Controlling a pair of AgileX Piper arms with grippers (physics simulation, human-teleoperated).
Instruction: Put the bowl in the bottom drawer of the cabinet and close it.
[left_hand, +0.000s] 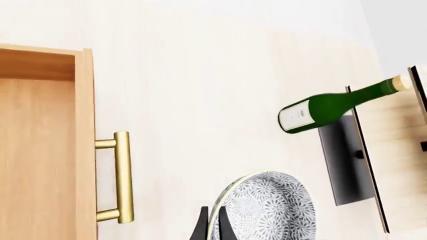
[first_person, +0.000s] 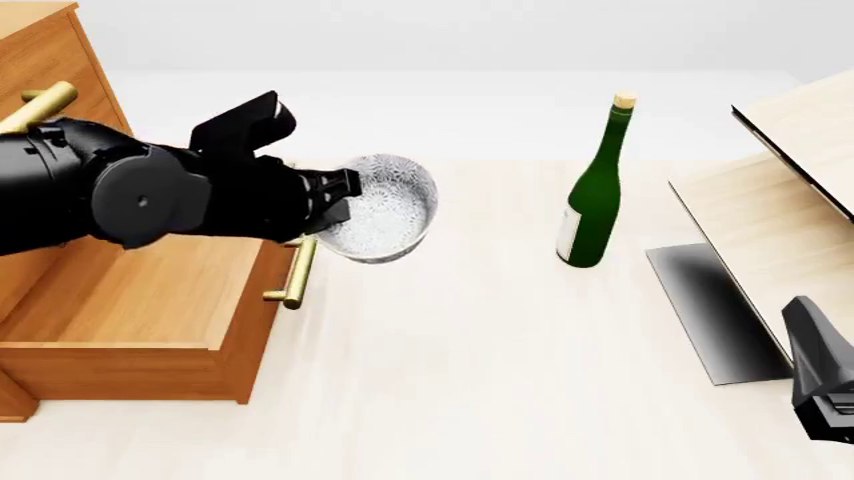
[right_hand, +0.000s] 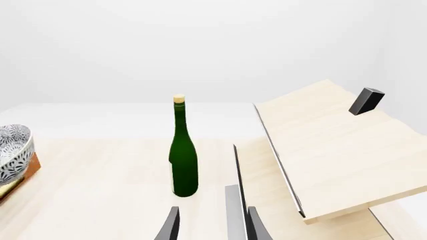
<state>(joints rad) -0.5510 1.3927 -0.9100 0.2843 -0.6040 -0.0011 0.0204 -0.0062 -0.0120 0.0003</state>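
You've got a pale wood-grain table (first_person: 507, 380) under flat, even light, plain white-grey backdrop behind it. Right of the green bottle (first_person: 594, 190): a slanted light-wood structure (first_person: 787, 210), dark shadow patch beneath it.

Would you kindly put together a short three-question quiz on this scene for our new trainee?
1. True or false: the bottom drawer is pulled open.
2. Which gripper holds the bowl: A) left gripper, B) right gripper?
3. Fill in: the green bottle stands ____ on the table.

Key: 1 true; 2 A; 3 upright.
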